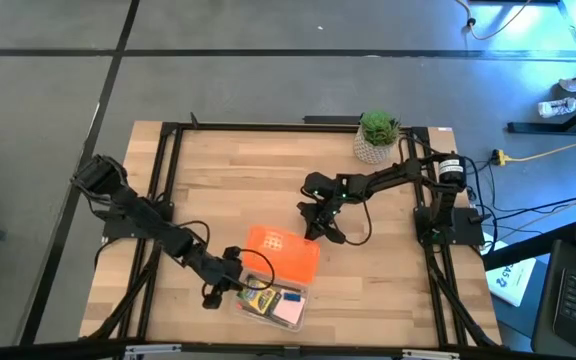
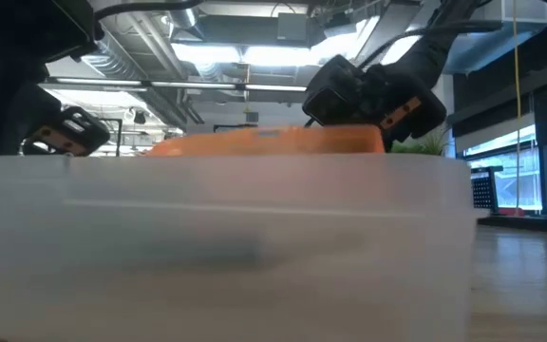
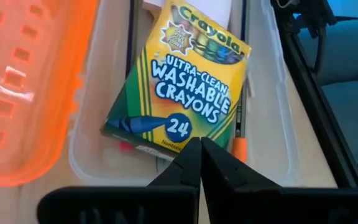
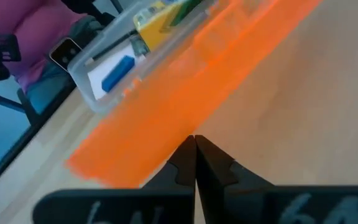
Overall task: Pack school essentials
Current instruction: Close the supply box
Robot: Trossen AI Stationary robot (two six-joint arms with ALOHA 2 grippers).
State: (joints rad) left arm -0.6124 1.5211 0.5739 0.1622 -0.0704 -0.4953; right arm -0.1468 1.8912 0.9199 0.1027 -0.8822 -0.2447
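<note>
A clear case point(image 1: 273, 305) lies near the table's front edge, its orange lid point(image 1: 283, 252) swung open and tilted up on the far side. Inside lie a green-and-yellow crayon box point(image 3: 179, 81), a pale pink pad point(image 1: 288, 313), a small blue piece point(image 4: 117, 71) and a thin pencil point(image 3: 244, 56) along one wall. My left gripper point(image 3: 201, 155), shut, slants down at the case's left end, its tips over the crayon box's near end. My right gripper point(image 4: 194, 144), shut, points down at the lid's far right edge. My left gripper's shut tips show right at the crayon box's bottom end point(image 3: 188, 138), coming slanted from the table's left; I cannot tell whether they touch it. My right gripper's shut tips stand at the open lid's far edge point(image 4: 185, 127), slanting down; I cannot tell whether they touch it.
A potted green plant point(image 1: 377, 135) stands at the table's far right, behind the right arm. The black frame rails point(image 1: 163, 200) run along both table sides. Bare wood lies between lid and plant and at the far left.
</note>
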